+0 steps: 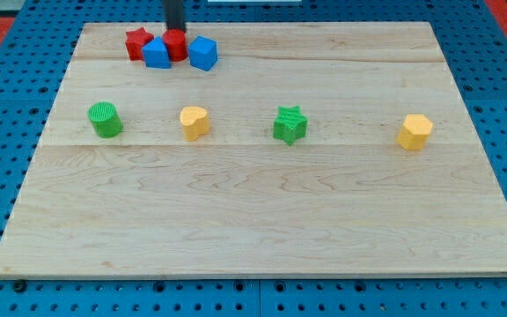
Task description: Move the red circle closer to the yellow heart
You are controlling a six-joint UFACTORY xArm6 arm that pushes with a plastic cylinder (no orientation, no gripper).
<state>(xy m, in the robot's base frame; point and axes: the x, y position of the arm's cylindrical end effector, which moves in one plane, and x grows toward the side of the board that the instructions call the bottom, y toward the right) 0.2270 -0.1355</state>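
The red circle (176, 44) sits near the view's top left of the wooden board, wedged between two blue blocks. My tip (174, 32) comes down from the view's top edge and rests right behind the red circle, touching or nearly touching its far side. The yellow heart (194, 122) lies lower on the board, below and slightly right of the red circle, well apart from it.
A red star (135, 43) and a blue block (157, 54) sit left of the red circle; a blue cube (203, 53) sits right. A green cylinder (106, 119), green star (290, 124) and yellow hexagon (415, 132) share the heart's row. The board (253, 211) has blue pegboard around it.
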